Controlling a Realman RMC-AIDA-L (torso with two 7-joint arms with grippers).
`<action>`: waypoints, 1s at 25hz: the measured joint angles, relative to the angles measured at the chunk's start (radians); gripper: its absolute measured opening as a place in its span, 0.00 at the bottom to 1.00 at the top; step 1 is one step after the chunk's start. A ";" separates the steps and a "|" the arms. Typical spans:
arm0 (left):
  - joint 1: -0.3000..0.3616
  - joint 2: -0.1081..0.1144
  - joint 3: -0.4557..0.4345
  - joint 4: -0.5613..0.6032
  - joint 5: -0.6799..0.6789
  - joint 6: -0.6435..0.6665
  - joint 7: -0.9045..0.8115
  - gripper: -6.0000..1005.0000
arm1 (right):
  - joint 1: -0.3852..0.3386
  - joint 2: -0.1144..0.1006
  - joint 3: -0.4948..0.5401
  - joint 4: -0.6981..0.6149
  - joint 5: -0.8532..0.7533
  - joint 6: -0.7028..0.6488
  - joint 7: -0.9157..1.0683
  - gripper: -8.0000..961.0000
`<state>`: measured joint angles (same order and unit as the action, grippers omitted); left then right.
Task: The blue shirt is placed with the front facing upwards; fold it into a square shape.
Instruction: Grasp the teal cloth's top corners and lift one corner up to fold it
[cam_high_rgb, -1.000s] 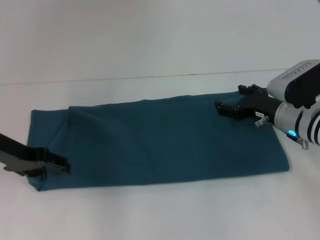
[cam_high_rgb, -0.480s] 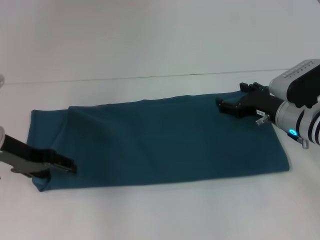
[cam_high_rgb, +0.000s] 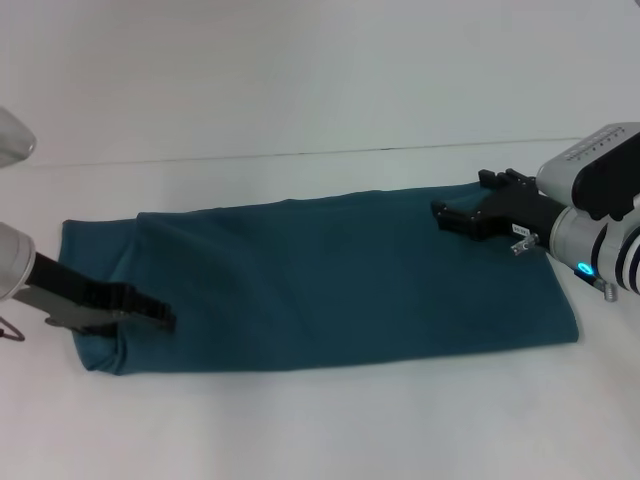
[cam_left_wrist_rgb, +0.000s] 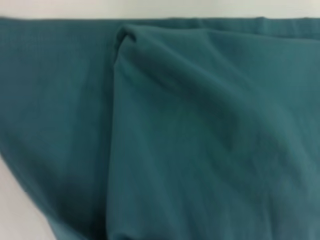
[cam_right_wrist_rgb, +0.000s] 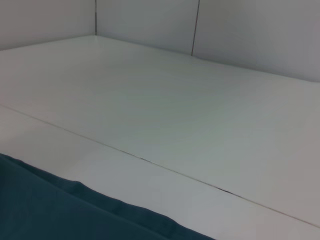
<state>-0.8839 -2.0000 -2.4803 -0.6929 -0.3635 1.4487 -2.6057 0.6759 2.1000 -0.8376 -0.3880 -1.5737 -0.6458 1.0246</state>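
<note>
White table (cam_high_rgb: 300, 420) all round, pale wall behind, thin dark seam along the far part of the surface. Head view: shirt (cam_high_rgb: 330, 280) spread as a long teal band across the middle of the table, folded lengthwise, plain cloth uppermost, no lettering showing. Left gripper (cam_high_rgb: 150, 315) low at the shirt's near-left corner, black fingers lying on the cloth edge; corner bunched and lifted into a small ridge under them. Whether pressed together on that edge, cannot tell for sure from this angle. Right gripper (cam_high_rgb: 455, 218) over the far-right part of the shirt, near its far edge, black fingers pointing along the cloth toward the left; spread, not pinching; whether resting on the fabric: cannot tell. Silver and white wrist behind it with a small blue light, reaching in from the right.

Left wrist view: filled almost wholly by the shirt (cam_left_wrist_rgb: 200, 130), soft and creased, one rounded fold ridge running from the far edge down through the cloth, a sliver of table at one corner and along the far edge. No fingers in sight.

Right wrist view: mostly table (cam_right_wrist_rgb: 165, 115) and panelled wall, dark seam crossing at a slant, shirt edge (cam_right_wrist_rgb: 60, 210) in the near corner, lying flat. No fingers in sight here either.
</note>
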 joint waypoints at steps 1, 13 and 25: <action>0.001 -0.003 0.000 -0.013 0.000 0.003 -0.001 0.86 | 0.000 0.000 0.000 0.000 0.000 0.000 0.000 0.93; 0.032 -0.008 0.003 -0.121 0.014 0.009 -0.022 0.86 | 0.002 0.000 0.001 0.000 0.000 0.000 0.000 0.93; 0.092 0.014 0.002 -0.132 0.078 -0.020 -0.097 0.87 | 0.007 0.000 0.000 0.002 0.000 0.002 -0.001 0.93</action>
<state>-0.7914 -1.9858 -2.4785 -0.8247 -0.2851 1.4288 -2.7024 0.6827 2.0999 -0.8376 -0.3862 -1.5738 -0.6442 1.0236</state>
